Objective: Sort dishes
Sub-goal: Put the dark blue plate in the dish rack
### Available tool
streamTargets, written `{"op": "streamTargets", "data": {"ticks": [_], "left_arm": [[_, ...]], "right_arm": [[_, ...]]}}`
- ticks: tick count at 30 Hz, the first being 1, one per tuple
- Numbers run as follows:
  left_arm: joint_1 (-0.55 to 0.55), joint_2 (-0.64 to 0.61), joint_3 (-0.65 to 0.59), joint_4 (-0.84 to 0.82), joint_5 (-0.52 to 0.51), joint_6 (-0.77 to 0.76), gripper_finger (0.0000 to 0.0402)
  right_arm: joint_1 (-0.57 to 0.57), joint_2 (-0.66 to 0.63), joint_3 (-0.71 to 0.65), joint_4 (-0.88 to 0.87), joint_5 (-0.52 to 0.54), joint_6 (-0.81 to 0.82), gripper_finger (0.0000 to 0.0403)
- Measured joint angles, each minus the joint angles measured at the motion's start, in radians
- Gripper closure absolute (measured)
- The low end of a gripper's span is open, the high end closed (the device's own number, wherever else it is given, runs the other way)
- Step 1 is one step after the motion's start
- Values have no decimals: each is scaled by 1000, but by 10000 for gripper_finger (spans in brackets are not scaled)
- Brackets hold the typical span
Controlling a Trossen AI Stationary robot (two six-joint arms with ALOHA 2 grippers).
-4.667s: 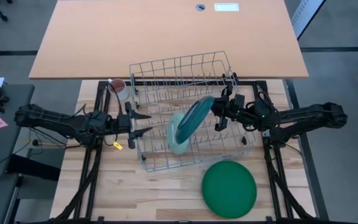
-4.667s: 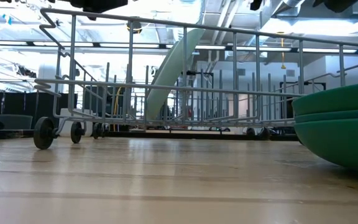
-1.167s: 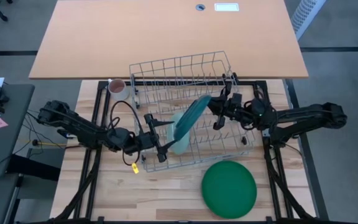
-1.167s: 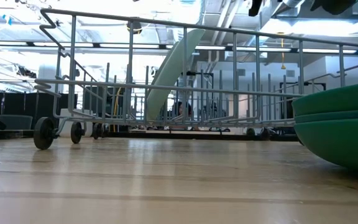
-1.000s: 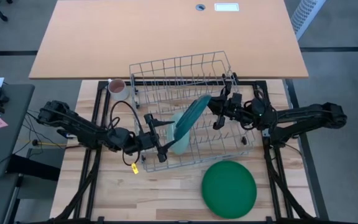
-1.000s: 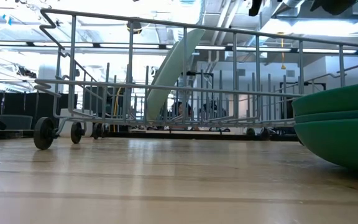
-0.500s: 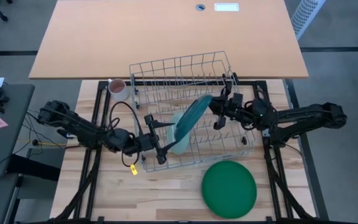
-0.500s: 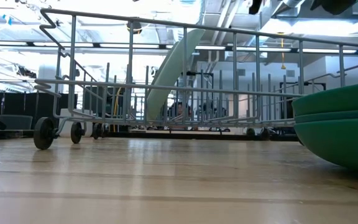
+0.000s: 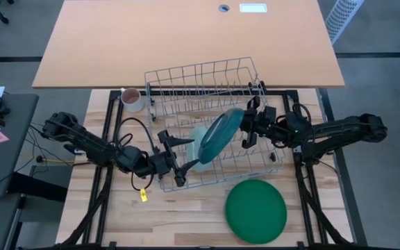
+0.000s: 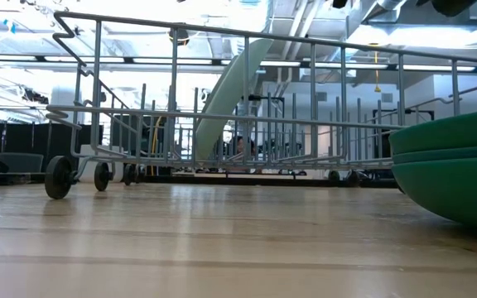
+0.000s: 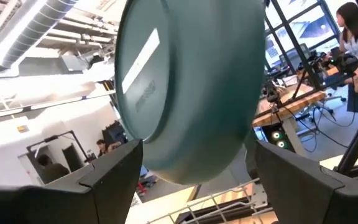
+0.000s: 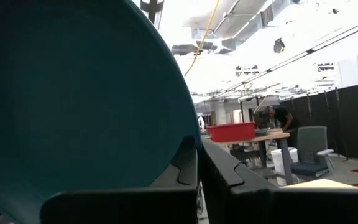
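My right gripper (image 9: 244,128) is shut on a dark teal plate (image 9: 221,133), held tilted over the wire dish rack (image 9: 207,76). A pale mint plate (image 9: 197,154) leans in the rack on its lower edge, also the pale mint plate (image 10: 230,91) in the low view. My left gripper (image 9: 188,153) stands open at the rack's near left side. In its wrist view the teal plate's underside (image 11: 191,87) fills the space beyond its fingers. A stack of large dark green plates (image 9: 255,210) lies on the table near the front. My right gripper pinches the teal plate's rim (image 12: 190,140) between its two fingers, on the edge that faces the table's right side. The fingers come from the right, slanting a little upward. The plate stands tilted on edge, lifted above the rack's floor.
A small pinkish mug (image 9: 130,97) stands by the rack's far left corner. The rack has small wheels (image 10: 58,176) and tall wire walls. A bare orange tabletop (image 9: 186,35) lies beyond the rack. People are in the room beyond the table.
My right gripper has tipped up a little, and the teal plate has turned with it, showing more of its face from above. My left gripper has shifted slightly toward the table's near edge and rolled, staying open.
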Motion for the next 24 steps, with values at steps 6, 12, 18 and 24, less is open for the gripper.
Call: {"op": "streamTargets", "data": {"ticks": [6, 12, 18, 24], "left_arm": [[0, 0, 0, 11, 7, -4, 102], [11, 1, 0, 37, 9, -11, 102], [18, 13, 0, 54, 58, -3, 102], [16, 21, -1, 65, 76, -3, 102]], "right_arm": [[0, 0, 0, 1, 0, 0, 396], [0, 0, 0, 1, 1, -1, 396], [-4, -1, 0, -4, 2, 0, 396], [-4, 0, 0, -12, 1, -2, 396]]}}
